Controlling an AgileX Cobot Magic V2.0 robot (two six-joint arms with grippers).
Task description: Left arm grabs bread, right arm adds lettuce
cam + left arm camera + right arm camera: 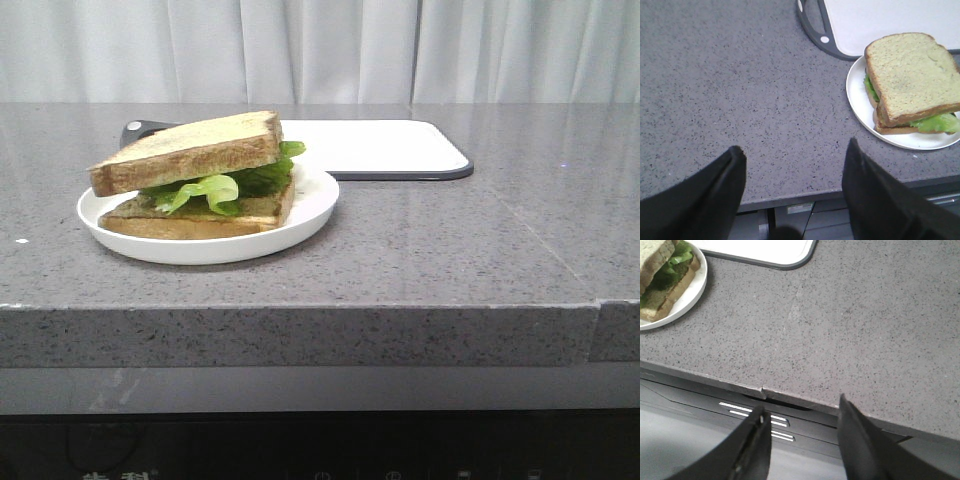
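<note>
1. Front view: a white plate [310,205] sits on the grey counter [450,240], left of centre. On it lies a stacked sandwich: a lower slice [255,212], lettuce [205,190] in the middle, and the bread [190,150] on top.
2. The bread rests tilted, its left edge overhanging the lower slice. The lettuce protrudes from between the two slices at the front and at the right rear.
3. A white cutting board [380,145] with a dark rim lies behind the plate, just beside its far edge. A curtain [320,50] closes the background.
4. Neither arm appears in the front view.
5. Left wrist view: the left gripper [792,185] hangs over the counter's front edge, its fingers [725,175] spread wide with nothing between them. The plate [855,95], bread [910,70] and lettuce [935,122] lie apart from it, off to one side.
6. Right wrist view: the right gripper [802,432] is at the counter's front edge, fingers [855,430] parted and empty. The plate [690,295] and lettuce [677,257] are well apart from it, at the frame's corner.
</note>
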